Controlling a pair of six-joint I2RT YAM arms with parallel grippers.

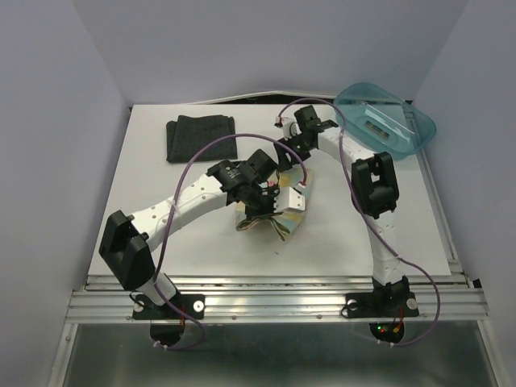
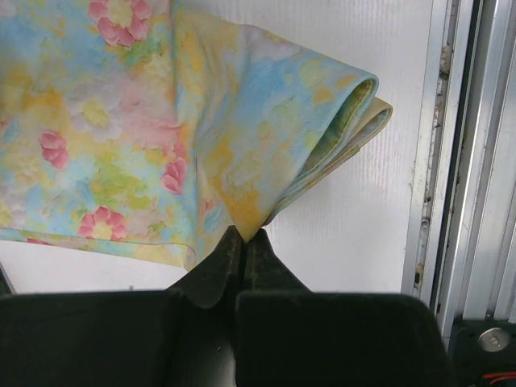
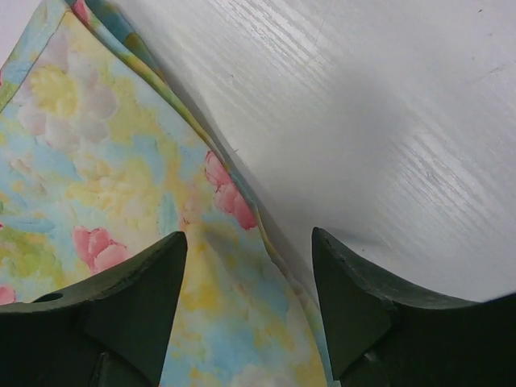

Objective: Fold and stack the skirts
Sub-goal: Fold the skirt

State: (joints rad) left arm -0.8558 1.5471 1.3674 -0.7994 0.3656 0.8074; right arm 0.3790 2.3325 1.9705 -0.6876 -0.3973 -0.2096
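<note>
White table [image 1: 322, 250] carries 2 skirts: dark skirt [image 1: 200, 137] folded far left, floral skirt [image 2: 105, 137] mid-table, fold in hand. Left gripper [image 2: 243, 235] pinches its edge; right gripper [image 3: 248, 242] spread. Next, I judge: flatten, then stack.

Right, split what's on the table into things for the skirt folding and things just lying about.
For the job: floral skirt, dark skirt.
Lying about: teal plastic bin.
</note>
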